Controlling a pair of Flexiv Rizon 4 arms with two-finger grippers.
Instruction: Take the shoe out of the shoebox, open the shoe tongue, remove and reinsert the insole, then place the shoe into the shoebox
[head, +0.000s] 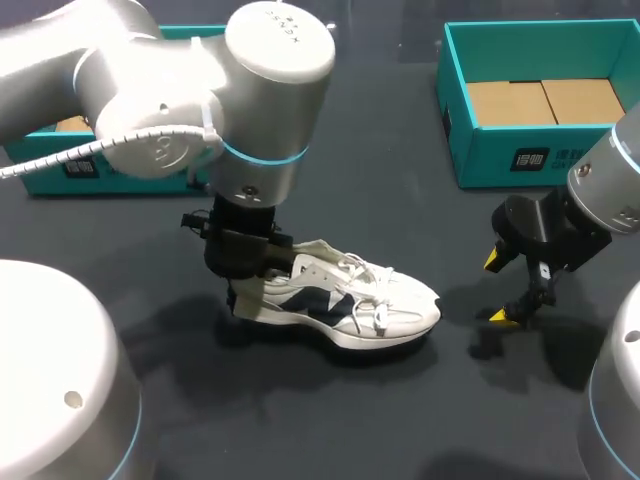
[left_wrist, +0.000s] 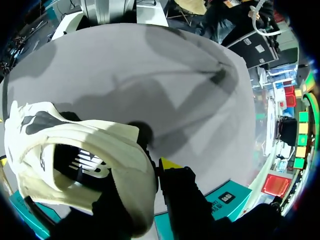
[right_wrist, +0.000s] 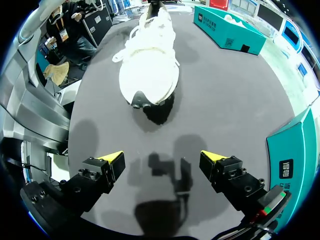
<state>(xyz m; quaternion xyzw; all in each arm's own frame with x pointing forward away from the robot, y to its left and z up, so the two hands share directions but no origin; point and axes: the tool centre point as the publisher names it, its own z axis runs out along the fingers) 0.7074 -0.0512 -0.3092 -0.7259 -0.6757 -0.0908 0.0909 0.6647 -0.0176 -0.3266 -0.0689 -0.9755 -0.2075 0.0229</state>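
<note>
Bearing white print, the shoebox (head: 480, 160) stands beyond the shoe (head: 390, 300).

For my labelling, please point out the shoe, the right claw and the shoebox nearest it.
shoe (head: 405, 298), head view, white toe side.
right claw (right_wrist: 162, 157), right wrist view, midway between yellow tips.
shoebox (head: 482, 155), head view, front wall.

Heel and left shoebox largely out of sight

In the head view the left arm (head: 150, 90) covers most of the left shoebox (head: 45, 170), and the left gripper (head: 245, 290) hides the heel of the shoe (head: 370, 300). The left wrist view shows only one yellow fingertip (left_wrist: 170, 163), and the shoe's opening shows the insole. The right shoebox (head: 520, 150) runs off the right edge.
</note>
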